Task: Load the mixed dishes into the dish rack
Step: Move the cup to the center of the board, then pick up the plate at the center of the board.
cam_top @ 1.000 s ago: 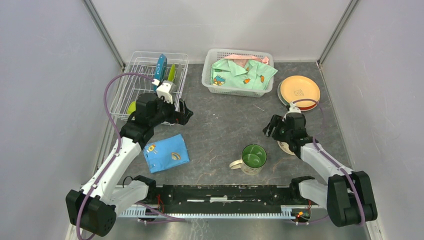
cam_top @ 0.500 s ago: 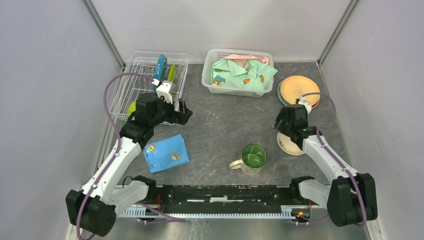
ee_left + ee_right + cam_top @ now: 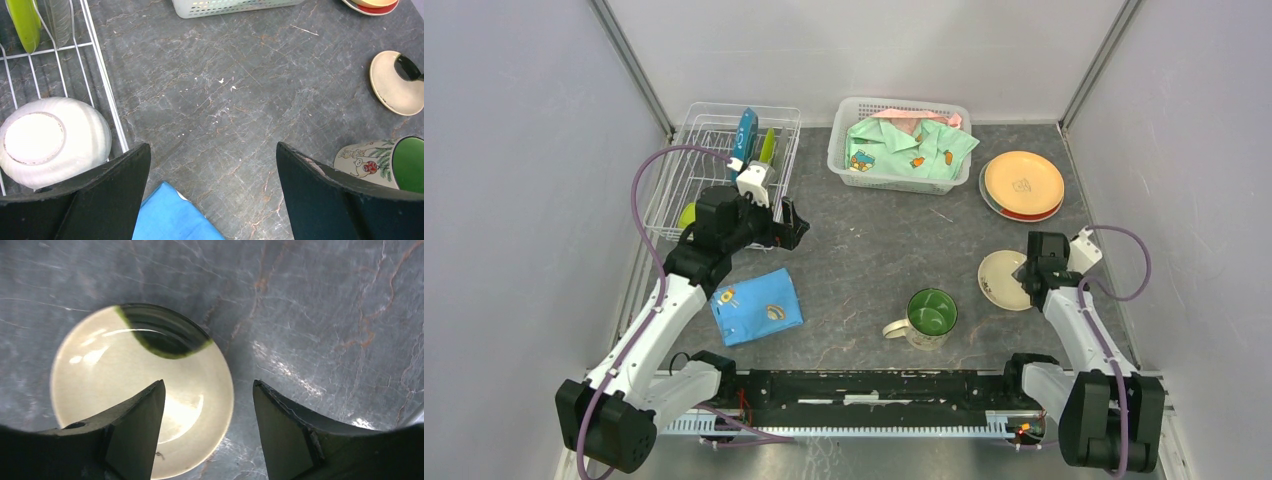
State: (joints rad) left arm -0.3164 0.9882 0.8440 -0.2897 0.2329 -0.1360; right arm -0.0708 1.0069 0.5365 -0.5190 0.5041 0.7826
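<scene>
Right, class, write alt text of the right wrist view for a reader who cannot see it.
The open right end effector hangs over a cream plate lying flat on a grey marbled table, one finger above the plate, the other just past its rim.

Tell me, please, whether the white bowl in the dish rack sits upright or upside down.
Upside down: the white bowl shows its foot ring facing up, inside the dish rack.
</scene>
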